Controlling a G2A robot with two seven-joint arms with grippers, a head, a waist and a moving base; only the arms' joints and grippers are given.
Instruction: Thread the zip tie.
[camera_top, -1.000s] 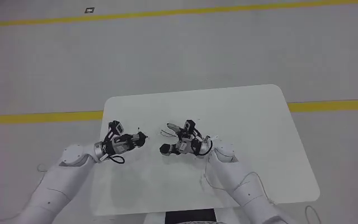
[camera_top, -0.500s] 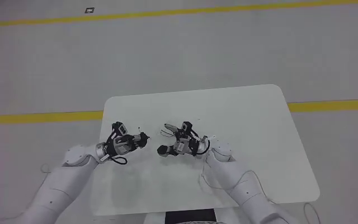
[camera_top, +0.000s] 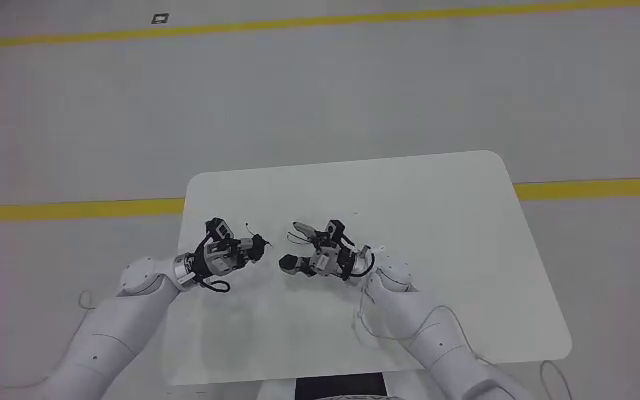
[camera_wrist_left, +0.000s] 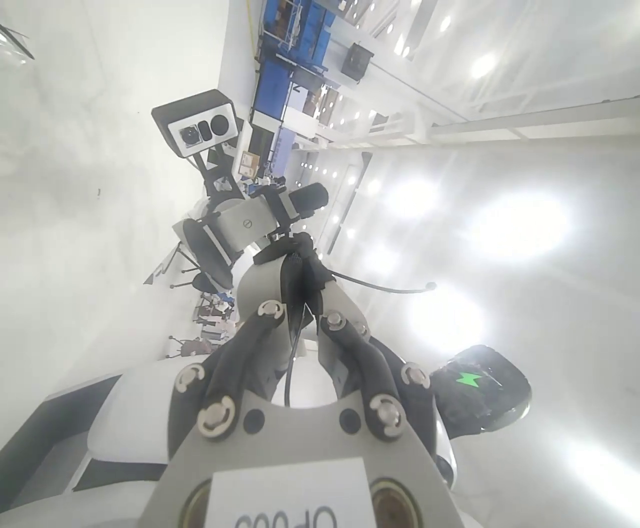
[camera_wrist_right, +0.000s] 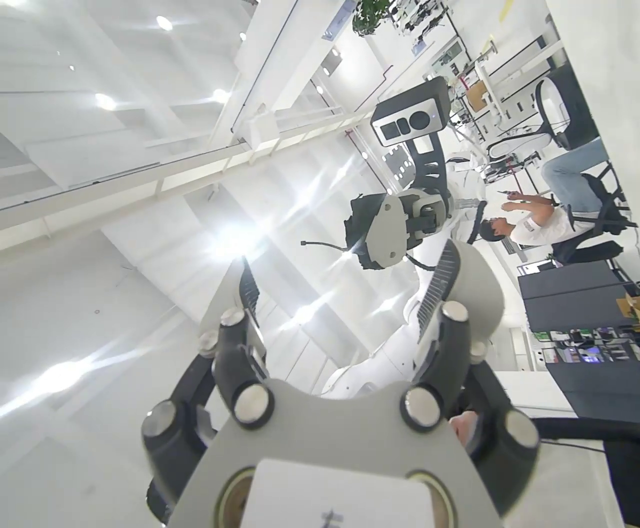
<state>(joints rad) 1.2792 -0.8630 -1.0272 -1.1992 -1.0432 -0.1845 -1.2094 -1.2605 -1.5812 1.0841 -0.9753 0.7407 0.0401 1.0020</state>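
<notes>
**Zip tie pinched in the left gripper, right gripper spread wide beside it**

Both arms hold above the near-left part of the white table (camera_top: 450, 200). The left gripper (camera_wrist_left: 300, 262) has its fingers pressed together on the black zip tie (camera_wrist_left: 380, 286). One thin length of the tie sticks out past the fingertips and curves toward the right gripper (camera_wrist_right: 345, 285), ending in a small thickened tip. Another length runs back between the fingers toward the wrist. The tie is lifted off the table and rests on nothing.

The right gripper faces the left one, with its two ribbed fingers (camera_wrist_right: 440, 280) wide apart and nothing between them. The two grippers are near each other but do not touch, and the free end of the tie points into the gap between them.

The left gripper is close to the table's rounded left edge, so there is little tabletop on that side. The near edge is somewhat farther off, under both forearms. The broadest stretch of tabletop runs right and far from the right gripper, toward the rounded far-right corner. On the grey floor beyond the table, a yellow line (camera_top: 90, 209) meets the table's left and right sides.
</notes>
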